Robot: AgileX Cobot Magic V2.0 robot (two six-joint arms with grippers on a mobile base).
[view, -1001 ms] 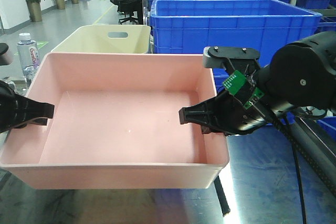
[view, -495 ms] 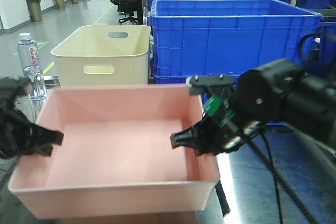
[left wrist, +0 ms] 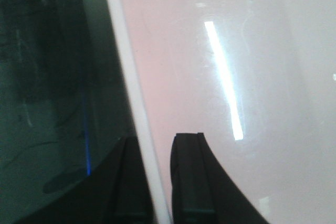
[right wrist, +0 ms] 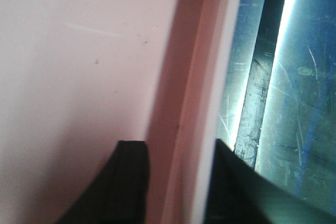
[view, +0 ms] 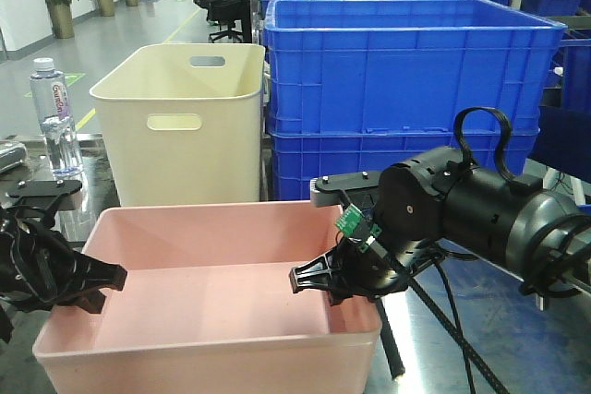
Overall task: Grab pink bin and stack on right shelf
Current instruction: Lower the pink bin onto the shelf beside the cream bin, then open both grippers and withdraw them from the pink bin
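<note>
Left pincer (left wrist: 157,182): clamped over pink bin (view: 212,302) left rim.
Right pincer (right wrist: 173,182): gripping right rim.
Bin: on the right shelf (view: 480,339).

Empty pink bin (view: 212,320) sits level, low over the dark glossy right shelf (view: 499,339).

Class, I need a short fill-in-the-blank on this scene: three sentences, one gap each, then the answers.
1. Each robot hand grips a side wall of the ____ bin.
2. Directly behind that bin stands a cream tub with ____ slots.
3. Left of the cream tub stands a clear water ____.

Missing words: pink; handle; bottle
</note>
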